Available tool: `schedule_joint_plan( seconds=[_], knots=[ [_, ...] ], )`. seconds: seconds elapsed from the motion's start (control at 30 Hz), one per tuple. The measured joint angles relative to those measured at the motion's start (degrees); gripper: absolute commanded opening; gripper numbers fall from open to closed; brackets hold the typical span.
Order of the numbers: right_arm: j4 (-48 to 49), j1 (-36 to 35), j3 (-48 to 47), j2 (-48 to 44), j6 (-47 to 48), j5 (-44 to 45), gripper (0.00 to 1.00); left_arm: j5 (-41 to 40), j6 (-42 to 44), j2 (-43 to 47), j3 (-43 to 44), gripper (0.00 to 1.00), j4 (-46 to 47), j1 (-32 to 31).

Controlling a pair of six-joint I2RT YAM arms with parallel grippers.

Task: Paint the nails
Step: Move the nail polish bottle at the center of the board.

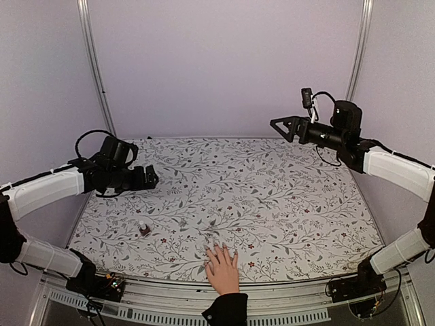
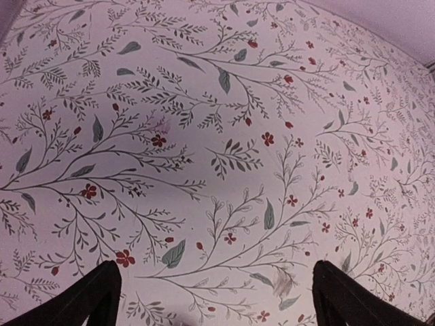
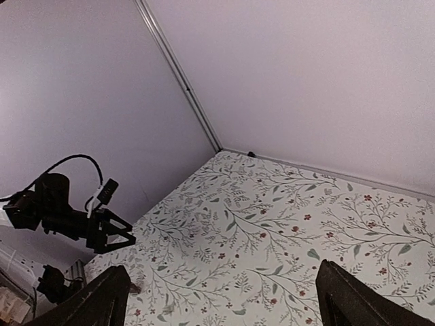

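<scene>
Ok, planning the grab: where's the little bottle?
Top view: the bottle stands front-left on the table, left of the hand.

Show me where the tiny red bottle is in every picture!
Top external: the dark-red bottle stands on the floral tablecloth, left of the person's hand.
Left wrist: not in view.
Right wrist: a small dark blob at the bottom left may be it; too small to tell.
Shared landmark: that floral tablecloth, in all three views.
</scene>
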State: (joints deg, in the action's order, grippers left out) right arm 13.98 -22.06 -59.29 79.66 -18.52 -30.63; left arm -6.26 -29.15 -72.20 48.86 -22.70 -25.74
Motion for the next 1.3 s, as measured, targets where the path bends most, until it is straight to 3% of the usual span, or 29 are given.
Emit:
schedule_joint_plan(
  seconds=[0.23, 0.5, 0.9, 1.3],
  knots=[
    [4.9, -7.0, -12.3, 4.1, -13.1, -4.1, 0.99, 2.0, -5.6, 2.6, -0.1, 1.00, -10.4, -4.8],
    [9.9, -7.5, -15.3, 8.1, -23.9, -6.8, 0.99, -0.4, -10.8, 1.1, -0.1, 0.99, -19.2, -11.6],
    [11.6, -7.5, -15.3, 8.2, -25.2, -7.0, 0.99, -6.4, -16.3, 0.8, 0.6, 0.90, -26.7, -11.9],
    [15.0, -7.5, -15.3, 8.2, -25.9, -7.7, 0.99, -6.2, -16.8, 0.2, 0.6, 0.75, -26.3, -10.8]
  ],
)
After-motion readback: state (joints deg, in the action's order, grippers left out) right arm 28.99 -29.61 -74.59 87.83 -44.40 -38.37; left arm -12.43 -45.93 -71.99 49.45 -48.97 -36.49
